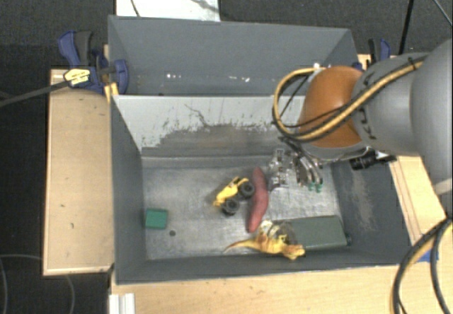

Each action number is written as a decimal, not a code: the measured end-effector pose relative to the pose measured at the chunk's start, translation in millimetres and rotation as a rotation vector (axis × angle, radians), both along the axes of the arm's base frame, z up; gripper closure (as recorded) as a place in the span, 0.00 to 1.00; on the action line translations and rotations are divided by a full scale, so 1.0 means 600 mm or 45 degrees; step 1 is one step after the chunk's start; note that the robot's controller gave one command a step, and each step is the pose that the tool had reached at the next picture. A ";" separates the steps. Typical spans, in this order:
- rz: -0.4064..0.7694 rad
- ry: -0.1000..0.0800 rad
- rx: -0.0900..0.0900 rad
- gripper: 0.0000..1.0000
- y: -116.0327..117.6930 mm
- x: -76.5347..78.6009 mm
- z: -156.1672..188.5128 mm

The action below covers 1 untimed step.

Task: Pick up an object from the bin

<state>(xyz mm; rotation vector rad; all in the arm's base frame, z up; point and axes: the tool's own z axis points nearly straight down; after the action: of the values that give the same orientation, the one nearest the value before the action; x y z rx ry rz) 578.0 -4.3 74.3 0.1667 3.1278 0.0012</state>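
Yellow dinosaur, red oblong (beside end effector)

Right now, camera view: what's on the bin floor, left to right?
Green cube → yellow toy car → dark red oblong thing → dark green flat block. Yellow toy dinosaur skipped: it overlaps the middle ones.

Dark red sausage-shaped thing, kinda slim and slightly bent, lying flat on the bin floor a bit right of centre, long way running front to back.
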 end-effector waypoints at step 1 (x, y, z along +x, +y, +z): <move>0.004 0.003 -0.001 0.00 0.000 -0.002 -0.003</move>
<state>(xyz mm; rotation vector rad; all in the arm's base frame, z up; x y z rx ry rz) 577.1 -4.3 72.7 0.1622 3.1304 0.0003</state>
